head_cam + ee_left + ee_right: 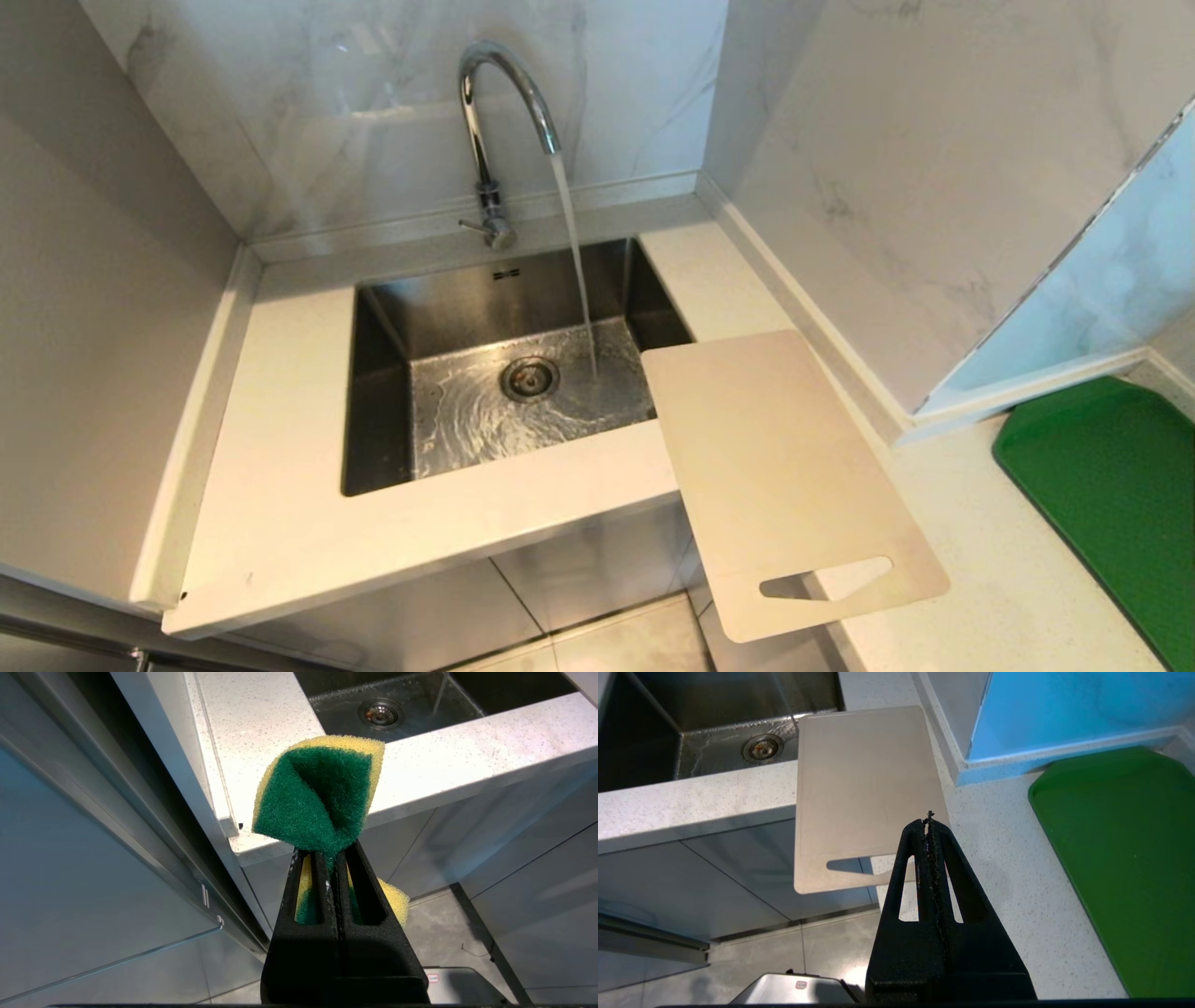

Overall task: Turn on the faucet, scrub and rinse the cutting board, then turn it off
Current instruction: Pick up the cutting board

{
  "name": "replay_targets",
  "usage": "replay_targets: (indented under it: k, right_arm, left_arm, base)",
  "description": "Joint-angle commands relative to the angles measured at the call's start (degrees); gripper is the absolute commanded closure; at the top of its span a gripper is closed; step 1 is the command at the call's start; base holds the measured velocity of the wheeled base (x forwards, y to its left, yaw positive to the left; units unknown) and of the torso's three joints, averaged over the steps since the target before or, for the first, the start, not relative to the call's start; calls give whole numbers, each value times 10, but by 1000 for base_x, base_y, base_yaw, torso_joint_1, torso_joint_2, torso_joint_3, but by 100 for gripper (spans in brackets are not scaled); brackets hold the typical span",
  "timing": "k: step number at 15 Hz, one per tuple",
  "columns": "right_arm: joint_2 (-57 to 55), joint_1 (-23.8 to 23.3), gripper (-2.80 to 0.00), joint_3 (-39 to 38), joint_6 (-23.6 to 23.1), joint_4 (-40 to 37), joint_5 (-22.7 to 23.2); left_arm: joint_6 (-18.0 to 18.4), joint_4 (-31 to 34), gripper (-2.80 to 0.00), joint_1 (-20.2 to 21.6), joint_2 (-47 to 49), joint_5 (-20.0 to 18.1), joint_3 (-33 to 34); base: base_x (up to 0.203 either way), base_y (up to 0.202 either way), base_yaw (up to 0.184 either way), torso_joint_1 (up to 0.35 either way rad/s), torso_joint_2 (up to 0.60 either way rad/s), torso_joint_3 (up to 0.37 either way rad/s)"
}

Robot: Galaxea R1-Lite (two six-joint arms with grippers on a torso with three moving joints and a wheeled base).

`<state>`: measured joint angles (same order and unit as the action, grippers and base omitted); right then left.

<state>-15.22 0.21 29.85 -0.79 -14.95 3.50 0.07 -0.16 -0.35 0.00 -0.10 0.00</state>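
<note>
Faucet [499, 121] at the far edge of the sink [373, 392], already running: stream falls from the spout into the right half of the basin, water sheeting round the drain [529, 378]. Lever at the base points left.

Cutting board [780, 471] lies flat on the countertop [280, 448] to the right of the sink. Its far-left corner overhangs the basin; its near end, with the handle slot, juts out past the counter's front edge. Looks dry, untouched by the stream. Green board [1111, 495] well apart, far right.

Left gripper [334, 858] low, near-left of the counter corner, fingers pressed together pinching a folded green-and-yellow sponge [320, 791]. Right gripper [929, 821] empty, fingers pressed together, hanging near the board's handle end.

Judgement: tap step done; scrub step about to begin. Next move calls for the right gripper to spread and take the overhanging handle end, bring the board under the stream, then the sponge to its face. Neither arm shows in the head view.
</note>
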Motion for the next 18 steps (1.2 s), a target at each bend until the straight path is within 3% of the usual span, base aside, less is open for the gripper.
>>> replay_targets:
  k: [1,8,12,18]
  right_arm:
    - [-141,0,0,95,-2,-23,6]
    - [-386,1,0,250,-14,-76,49]
    - [-453,0,0,337,-33,-220,50]
    - [-484,4,0,306,-25,-231,56]
  left_arm:
    - [0,0,0,0,-2,0,1]
    - [0,0,0,0,-2,0,2]
    - [0,0,0,0,-2,0,1]
    - [0,0,0,0,-2,0,1]
  base:
    - [0,0,0,0,0,0]
    - [0,0,0,0,0,0]
    - [0,0,0,0,0,0]
    - [0,0,0,0,0,0]
